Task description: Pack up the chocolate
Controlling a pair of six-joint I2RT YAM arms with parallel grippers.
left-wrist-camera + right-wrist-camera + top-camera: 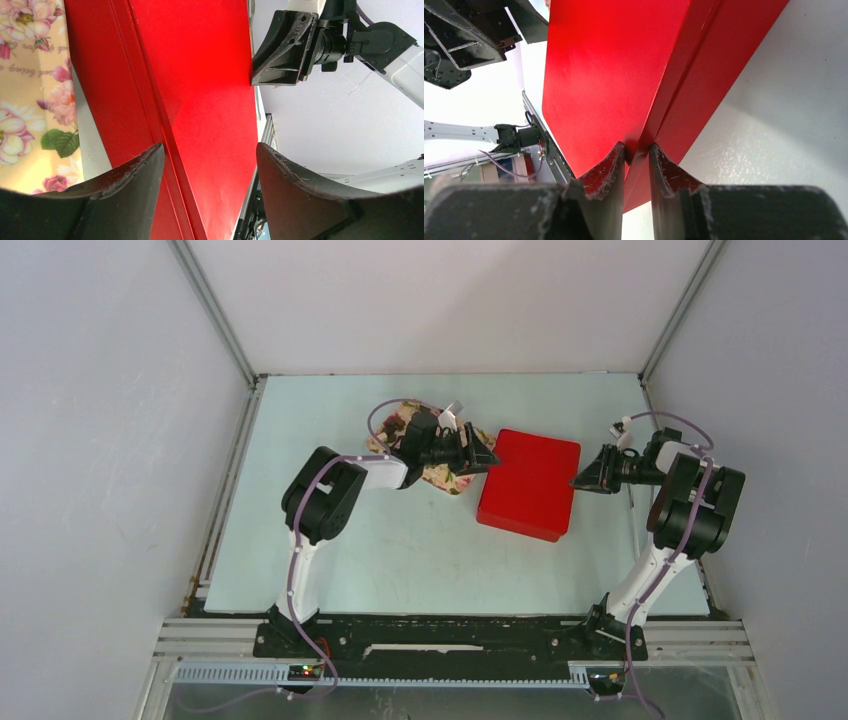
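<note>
Your counter (400, 560) is pale green and flat, boxed in by plain white walls with metal rails up the corners. On it you have one red box (530, 485), closed, and one flowered tray (450, 480) just beside the box's left edge. Two arms work it, one at each side.

Your left end effector (487, 456) hangs over the tray at the box's left edge, fingers spread wide and gripping nothing. Your right end effector (636, 148) is pinched narrow on the box's right edge, the red rim caught between its fingertips.

The chocolate — you cannot tell from these views where it lies.
</note>
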